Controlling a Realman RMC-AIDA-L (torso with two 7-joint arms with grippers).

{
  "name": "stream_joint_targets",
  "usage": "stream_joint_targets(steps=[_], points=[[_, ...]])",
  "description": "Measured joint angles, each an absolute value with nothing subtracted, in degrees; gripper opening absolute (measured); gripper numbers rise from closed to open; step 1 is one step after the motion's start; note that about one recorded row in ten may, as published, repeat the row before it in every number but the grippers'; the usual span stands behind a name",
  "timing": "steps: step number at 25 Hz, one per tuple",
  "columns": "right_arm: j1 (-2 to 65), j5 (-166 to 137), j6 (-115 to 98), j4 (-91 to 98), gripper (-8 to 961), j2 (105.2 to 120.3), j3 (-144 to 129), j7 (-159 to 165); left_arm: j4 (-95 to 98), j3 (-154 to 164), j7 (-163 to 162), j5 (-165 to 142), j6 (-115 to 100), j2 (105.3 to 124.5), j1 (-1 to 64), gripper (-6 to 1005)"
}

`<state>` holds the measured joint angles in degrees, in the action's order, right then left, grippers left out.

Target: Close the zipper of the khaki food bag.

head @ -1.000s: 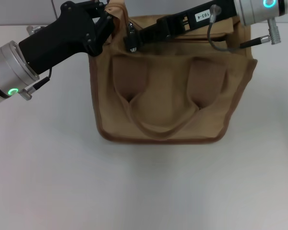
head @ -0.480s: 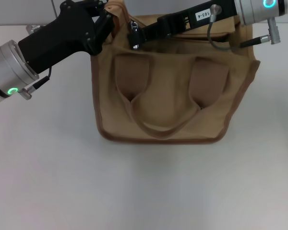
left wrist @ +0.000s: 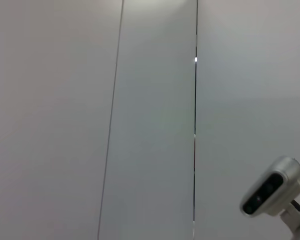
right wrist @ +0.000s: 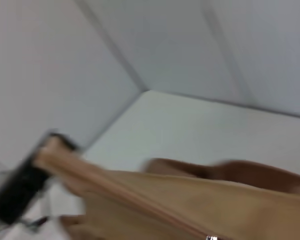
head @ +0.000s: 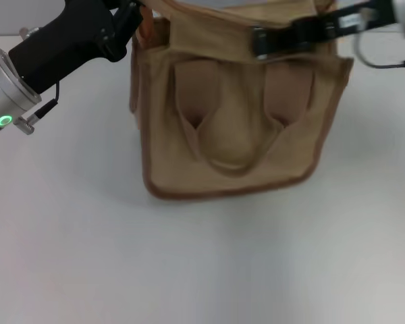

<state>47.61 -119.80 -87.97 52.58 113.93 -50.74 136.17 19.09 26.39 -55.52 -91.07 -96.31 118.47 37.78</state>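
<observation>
**Bag at risk of tipping as the zip is being drawn**

The left gripper (head: 125,15) is pinching the top left corner of the khaki food bag (head: 236,115), which is standing on the white table (head: 202,263). The right gripper (head: 260,42) is working along the zipper (right wrist: 140,202) at the bag's top; whether it is gripping the pull, I cannot tell. The bag is looking tilted; if the left hold is slipping, the canvas could bunch and jam the slider.
</observation>
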Motion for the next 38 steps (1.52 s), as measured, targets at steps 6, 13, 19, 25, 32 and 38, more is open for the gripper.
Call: stream_joint_targets(steps=[6, 13, 19, 25, 32, 38], points=[[42.2, -125.3, -90.5, 58.4, 9, 113.72, -42.6, 137.1, 19.1, 26.1, -55.6, -91.0, -96.3, 118.43, 37.6, 31], [40.6, -124.4, -95.8, 58.6, 13, 113.44, -36.0, 135.6, 19.2, 25.9, -55.6, -91.0, -95.5, 118.42, 38.1, 31], [34.4, -105.3, -101.3, 54.2, 17, 113.37, -33.2, 119.4, 19.3, 25.8, -55.7, -90.7, -94.3, 118.45, 38.2, 32], [28.1, -96.4, -111.0, 44.0, 255, 113.48, -33.4, 91.1, 19.3, 25.7, -56.4, -90.7, -92.6, 118.48, 38.1, 31], [24.5, -98.4, -114.4, 34.9, 505, 114.00, -37.2, 71.8, 19.3, 25.9, -58.1, -90.8, -91.1, 118.50, 38.2, 31], [23.5, -108.0, -113.0, 30.8, 654, 115.95, -38.6, 62.3, 20.9, 26.7, -61.1, -91.4, -90.1, 118.38, 37.7, 32]])
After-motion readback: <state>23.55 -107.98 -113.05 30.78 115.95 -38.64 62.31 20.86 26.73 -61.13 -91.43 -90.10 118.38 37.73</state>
